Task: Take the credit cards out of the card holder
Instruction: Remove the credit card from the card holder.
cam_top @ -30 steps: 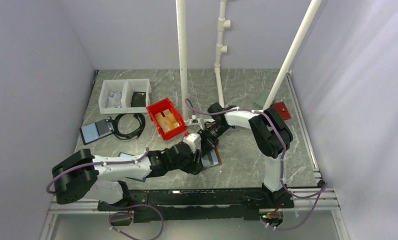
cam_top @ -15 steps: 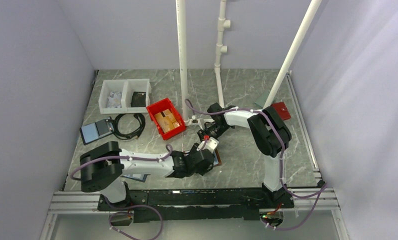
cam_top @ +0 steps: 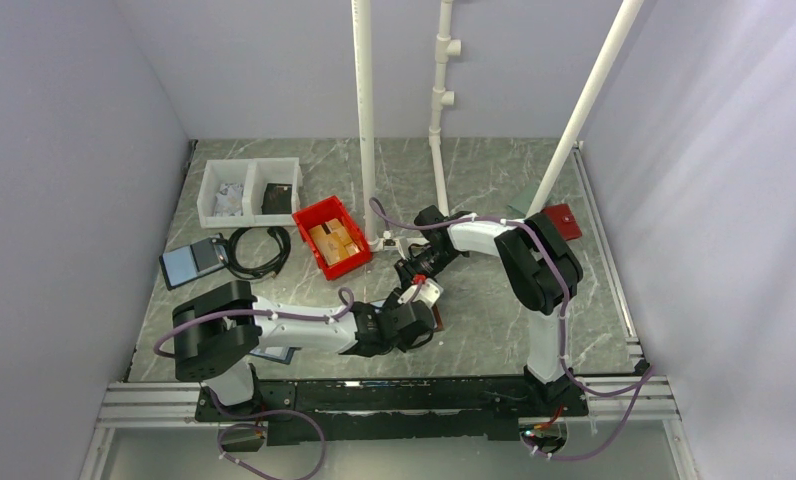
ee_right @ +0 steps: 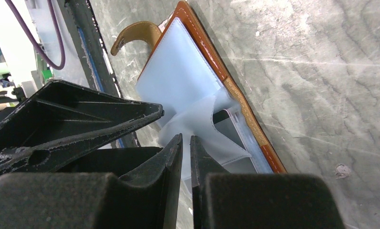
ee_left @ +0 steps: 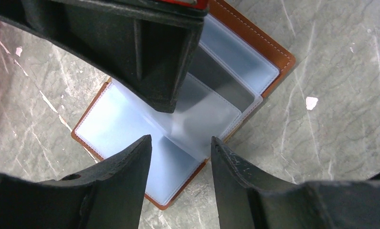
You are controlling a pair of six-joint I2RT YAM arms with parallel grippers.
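The brown card holder (ee_left: 274, 52) lies open on the marble table, showing a pale blue inner panel (ee_left: 121, 129) and clear sleeves. Inside one sleeve is a dark grey card (ee_left: 221, 81). My right gripper (ee_right: 185, 138) is shut on a clear sleeve (ee_right: 202, 121) and holds it lifted off the holder (ee_right: 178, 81). My left gripper (ee_left: 181, 138) hangs open just above the holder's near corner, touching nothing. In the top view the left gripper (cam_top: 414, 320) covers most of the holder (cam_top: 436, 322), with the right gripper (cam_top: 414, 285) just behind it.
A red bin (cam_top: 332, 238), a white two-compartment tray (cam_top: 250, 190), a black cable coil (cam_top: 259, 250) and a blue-edged folder (cam_top: 192, 262) lie at the back left. Another folder (cam_top: 269, 352) sits under the left arm. White pipes (cam_top: 364, 120) stand behind, and a red object (cam_top: 562, 220) lies at the right.
My left arm has swung right and its gripper still sits over the card holder. The right gripper has stayed in place, still pinching the sleeve.
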